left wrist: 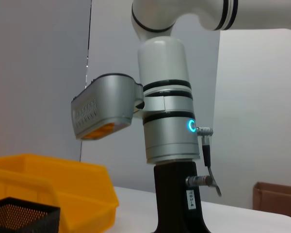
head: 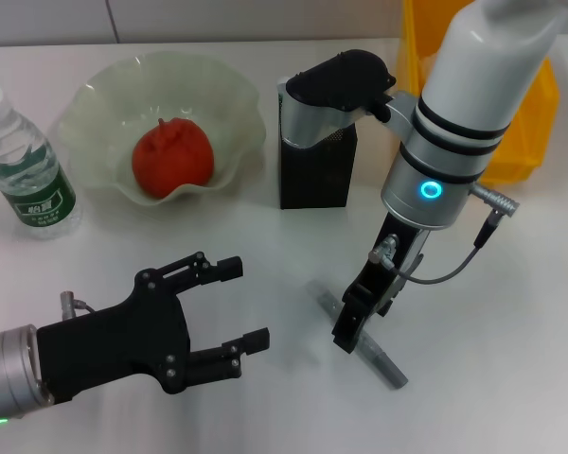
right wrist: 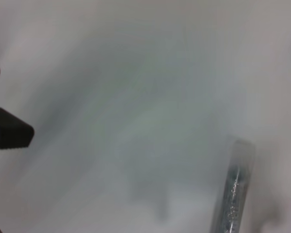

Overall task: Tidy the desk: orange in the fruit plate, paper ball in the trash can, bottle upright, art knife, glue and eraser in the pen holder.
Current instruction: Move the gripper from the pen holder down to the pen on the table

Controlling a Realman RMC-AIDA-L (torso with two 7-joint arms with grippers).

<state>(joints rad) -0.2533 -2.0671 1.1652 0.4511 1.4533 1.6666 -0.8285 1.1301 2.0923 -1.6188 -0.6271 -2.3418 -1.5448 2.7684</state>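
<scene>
Now right claw (head: 352,333) down on art knife (head: 383,362), grip open; left claw (head: 237,312) wide, open desk (head: 511,331) around.

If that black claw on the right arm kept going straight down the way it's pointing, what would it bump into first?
Most likely the art knife, the grey stick lying flat on the desk. The right gripper points down right over it, though whether they already touch is unclear.

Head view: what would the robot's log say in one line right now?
right gripper down over art knife on desk | left gripper open, idle | orange in fruit plate | bottle upright
</scene>
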